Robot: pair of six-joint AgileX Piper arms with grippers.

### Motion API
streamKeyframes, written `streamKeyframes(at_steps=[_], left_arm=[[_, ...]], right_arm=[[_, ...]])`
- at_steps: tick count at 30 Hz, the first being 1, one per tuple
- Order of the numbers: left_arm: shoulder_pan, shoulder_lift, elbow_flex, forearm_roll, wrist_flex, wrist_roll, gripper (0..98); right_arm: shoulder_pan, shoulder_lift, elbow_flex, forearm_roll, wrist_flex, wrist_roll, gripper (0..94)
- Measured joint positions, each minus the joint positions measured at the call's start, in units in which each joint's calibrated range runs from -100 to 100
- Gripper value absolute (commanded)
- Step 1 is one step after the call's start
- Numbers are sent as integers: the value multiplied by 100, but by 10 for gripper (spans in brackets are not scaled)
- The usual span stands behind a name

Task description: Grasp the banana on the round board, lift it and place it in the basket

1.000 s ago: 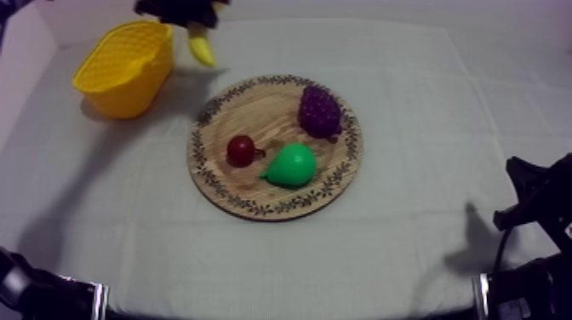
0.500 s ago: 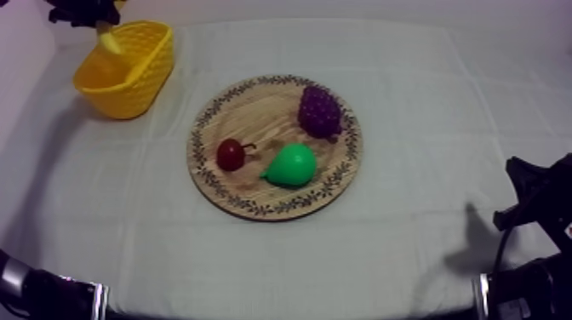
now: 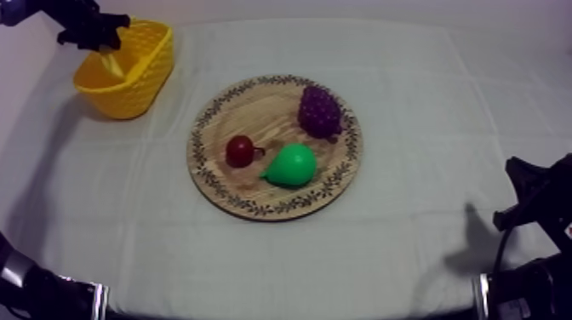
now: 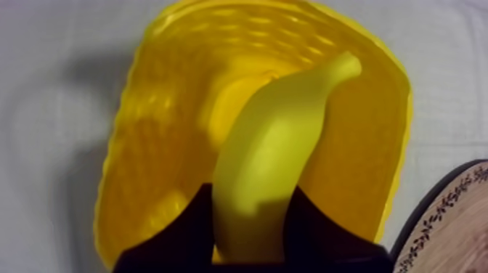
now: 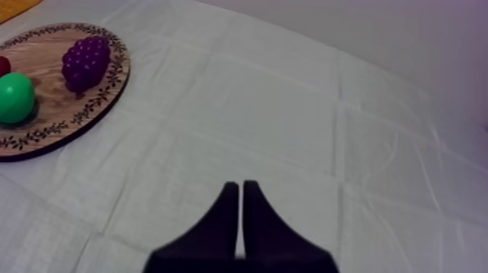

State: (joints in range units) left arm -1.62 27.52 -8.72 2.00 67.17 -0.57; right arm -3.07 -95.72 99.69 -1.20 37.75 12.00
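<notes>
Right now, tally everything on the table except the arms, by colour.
Yellow: 2, banana and basket
Green: 1, pear
Purple: 1, grapes
Red: 1, small red fruit
Wood: 1, board
Total: 6

Banana point(image 4: 276, 160) looks like smooth plastic w/ a soft sheen. Yellow basket point(image 4: 138, 145): plastic too, woven-look textured wall, slightly glossy. Board point(image 3: 255, 115) shows wood grain, matt, w/ a printed rim pattern. Cloth point(image 3: 443, 111) is matt fabric, creased. Pear point(image 3: 292, 164) & small red fruit point(image 3: 240, 150) are glossy; grapes point(image 3: 320, 111) bumpy, duller. Right gripper point(image 5: 241, 189): matt black.
</notes>
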Motion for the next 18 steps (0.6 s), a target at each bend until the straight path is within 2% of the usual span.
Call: streamKeyframes(at_steps=[18], left_arm=[[-15, 1199, -500, 128, -211, -77, 205]], right_arm=[[0, 0, 0, 0, 0, 2, 2]])
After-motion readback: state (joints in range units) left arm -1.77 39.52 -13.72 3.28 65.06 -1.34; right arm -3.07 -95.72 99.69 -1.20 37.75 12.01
